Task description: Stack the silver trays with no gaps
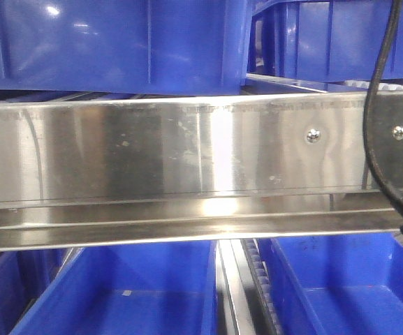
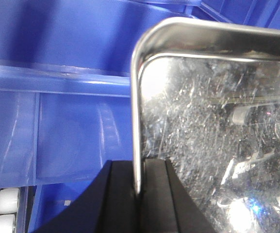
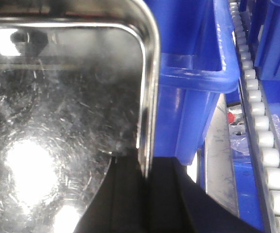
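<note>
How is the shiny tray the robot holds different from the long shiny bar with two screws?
The silver tray has a rounded corner and a raised rim; the steel rail is long, straight and flat. The tray is covered in fine scratches; the rail looks smoother. The left gripper and right gripper pinch the tray's rim; the rail has screws and nothing grips it. Both are shiny silver metal.

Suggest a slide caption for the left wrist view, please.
Left gripper clamped on a silver tray rim, blue bin behind.
</note>
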Available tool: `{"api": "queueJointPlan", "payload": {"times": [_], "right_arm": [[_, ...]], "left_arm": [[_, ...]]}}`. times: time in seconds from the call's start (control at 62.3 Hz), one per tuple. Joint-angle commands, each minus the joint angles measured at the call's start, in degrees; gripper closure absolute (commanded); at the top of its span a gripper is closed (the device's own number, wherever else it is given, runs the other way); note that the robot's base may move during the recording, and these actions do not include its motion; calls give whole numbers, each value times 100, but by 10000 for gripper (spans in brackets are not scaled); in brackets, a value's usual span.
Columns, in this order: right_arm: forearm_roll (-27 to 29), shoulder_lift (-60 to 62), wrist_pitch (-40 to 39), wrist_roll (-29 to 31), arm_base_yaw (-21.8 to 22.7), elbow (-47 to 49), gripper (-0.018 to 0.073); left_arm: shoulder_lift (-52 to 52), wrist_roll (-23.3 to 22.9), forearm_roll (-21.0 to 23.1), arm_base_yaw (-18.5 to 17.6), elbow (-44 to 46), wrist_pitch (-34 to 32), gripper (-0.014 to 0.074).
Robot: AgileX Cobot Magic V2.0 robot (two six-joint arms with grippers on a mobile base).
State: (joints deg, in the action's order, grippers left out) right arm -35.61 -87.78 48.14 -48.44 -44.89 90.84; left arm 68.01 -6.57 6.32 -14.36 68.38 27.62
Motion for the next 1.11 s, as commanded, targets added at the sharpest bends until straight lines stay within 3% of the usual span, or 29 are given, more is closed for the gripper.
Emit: {"api": "queueJointPlan", "payload": {"times": [0.0,1.091], "right_arm": [[-24,43,-535,91,-44,-6,637],[-24,43,-535,91,-44,-6,637]], "left_arm": [[-76,-7,227,-64,95,-220,614],[-76,-7,227,-64,95,-220,614]]}}
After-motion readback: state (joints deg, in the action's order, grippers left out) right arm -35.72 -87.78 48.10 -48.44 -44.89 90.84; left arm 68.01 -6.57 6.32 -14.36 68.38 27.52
